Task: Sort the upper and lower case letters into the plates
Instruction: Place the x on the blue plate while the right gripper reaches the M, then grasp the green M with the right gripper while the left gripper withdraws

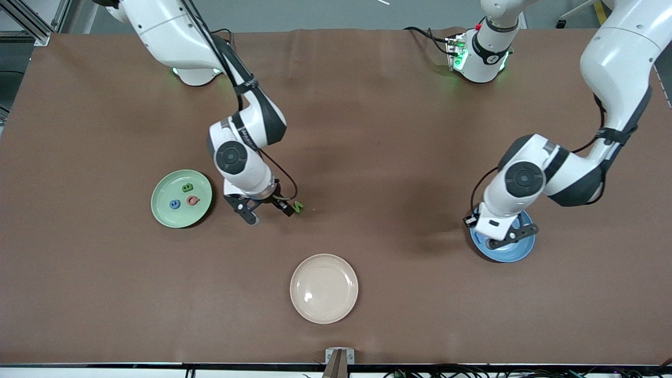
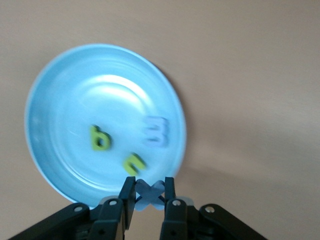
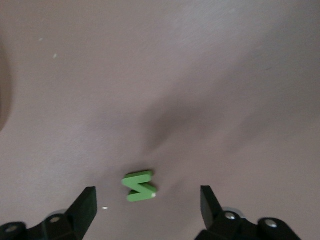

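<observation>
Green letter (image 3: 139, 186) lies between the right gripper's (image 3: 147, 200) wide-apart fingers; the left gripper (image 2: 149, 192), over the blue plate (image 2: 60, 100), clamps a blue letter (image 2: 149, 192).

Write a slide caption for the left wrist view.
Left gripper holds a blue X over the blue plate.

My right gripper (image 3: 147, 202) hangs over the brown table (image 3: 200, 75), fingers (image 3: 86, 206) spread wide, and a green letter (image 3: 139, 186) lies flat at twelve o'clock between them.
</observation>
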